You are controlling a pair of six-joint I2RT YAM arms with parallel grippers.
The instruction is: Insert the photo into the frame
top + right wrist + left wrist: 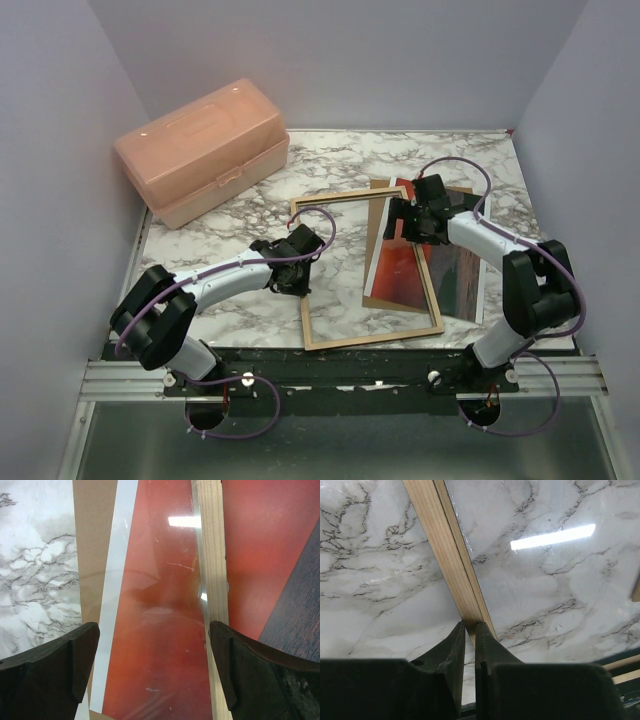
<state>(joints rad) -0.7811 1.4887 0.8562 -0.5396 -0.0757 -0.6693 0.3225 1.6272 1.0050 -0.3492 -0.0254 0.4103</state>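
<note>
The frame (372,337) lies on the marble table with its tan wood back up. My left gripper (298,262) is shut on its left rail; in the left wrist view the wood rail (451,555) runs in between the nearly closed fingertips of that gripper (470,626). The photo (400,272), red-orange with a dark part and a white border, lies flat under the frame's right side. My right gripper (405,222) hovers open above it. In the right wrist view that gripper (152,632) straddles the red photo (160,645) and the frame's right rail (211,555), holding nothing.
A brown backing board (377,240) lies under the photo's left edge, also seen as the board (92,525) beside bare marble (35,575). A closed pink plastic box (205,150) stands at the back left. Grey walls enclose the table on three sides.
</note>
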